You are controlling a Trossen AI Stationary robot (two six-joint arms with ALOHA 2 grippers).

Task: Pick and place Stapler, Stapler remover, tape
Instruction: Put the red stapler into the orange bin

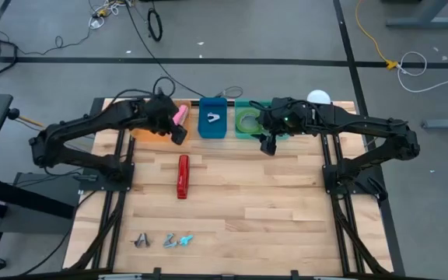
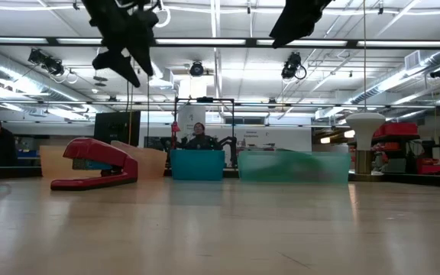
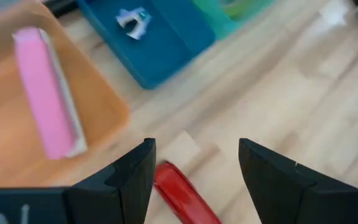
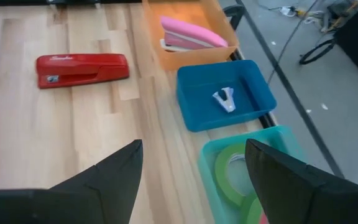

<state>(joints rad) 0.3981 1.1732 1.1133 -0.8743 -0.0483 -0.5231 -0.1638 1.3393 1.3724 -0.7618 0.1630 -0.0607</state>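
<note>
A red stapler (image 1: 183, 176) lies flat on the wooden table, also seen in the right wrist view (image 4: 82, 67) and the low view (image 2: 94, 162). A pink stapler (image 1: 180, 115) lies in an orange tray (image 4: 185, 59). A stapler remover (image 4: 224, 101) lies in a blue bin (image 1: 212, 124). A green tape roll (image 4: 232, 174) lies flat in a green bin (image 1: 249, 122); a red-pink roll shows beside it. My left gripper (image 3: 196, 149) is open and empty, high over the near edge of the orange tray. My right gripper (image 4: 194, 149) is open and empty, high beside the green bin.
Three small stapler removers (image 1: 164, 241) lie near the table's near edge at the left. A white round thing (image 1: 319, 98) stands at the far right. Bare wood (image 1: 271, 202) spans the middle and right of the table. People show in the room beyond.
</note>
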